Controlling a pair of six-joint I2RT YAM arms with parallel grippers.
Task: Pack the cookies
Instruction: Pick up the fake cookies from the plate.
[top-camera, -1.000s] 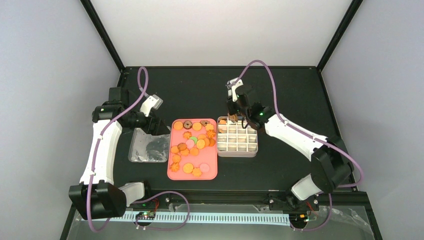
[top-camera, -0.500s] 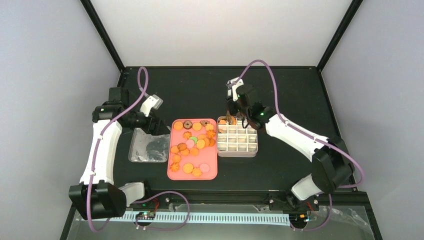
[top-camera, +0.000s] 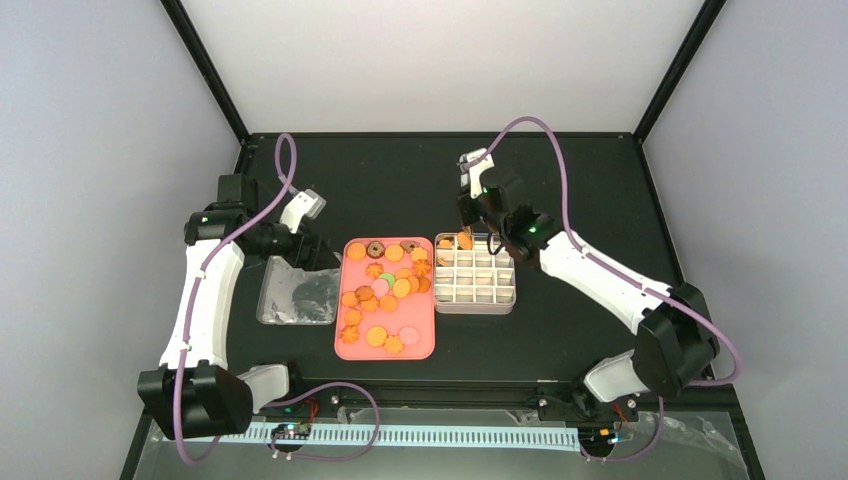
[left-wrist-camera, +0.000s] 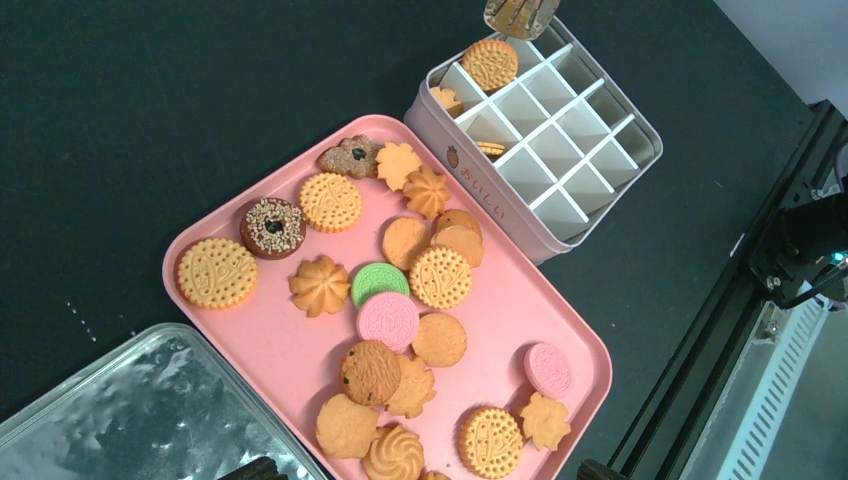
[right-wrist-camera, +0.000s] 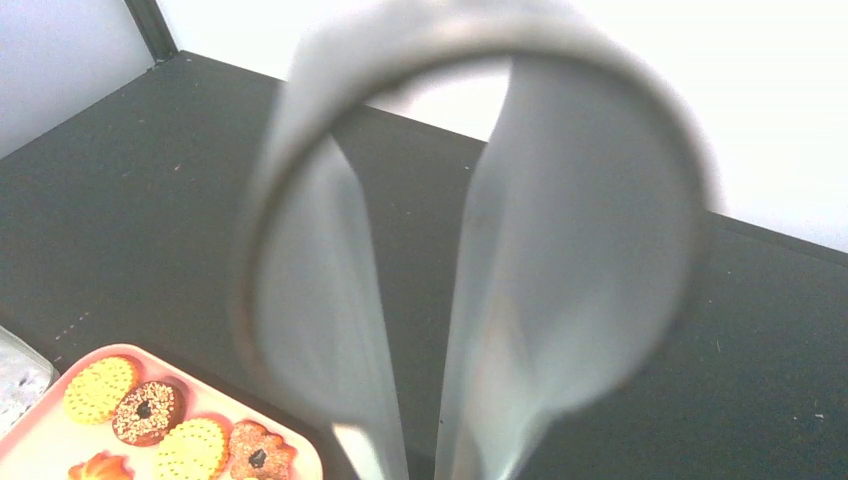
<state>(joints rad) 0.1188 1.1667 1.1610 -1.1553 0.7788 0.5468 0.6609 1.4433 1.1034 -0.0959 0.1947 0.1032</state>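
right gripper: hangs over the tin's far corner on the tray side; its own camera shows only a blurred grey loop with two blades that nearly meet, so i cannot tell how wide the jaws stand.
metal tip: ridged, just above the cell next to the corner one, with nothing seen in it.
round biscuit: right below that tip, leaning in the cell next to the corner one.
tin: white and gridded, under the right gripper; three cells at and near the corner hold one biscuit each.
cookies: most lie farther out from the right gripper, loose on the pink tray just beside the tin (orange rounds and swirls, two pink, one green, a sprinkled brown ring).
left gripper: well apart from the tin, past the tray; fingers barely in view, so i cannot tell their opening.
silver lid: beneath the left gripper, beside the tray.
table: black, under it all.
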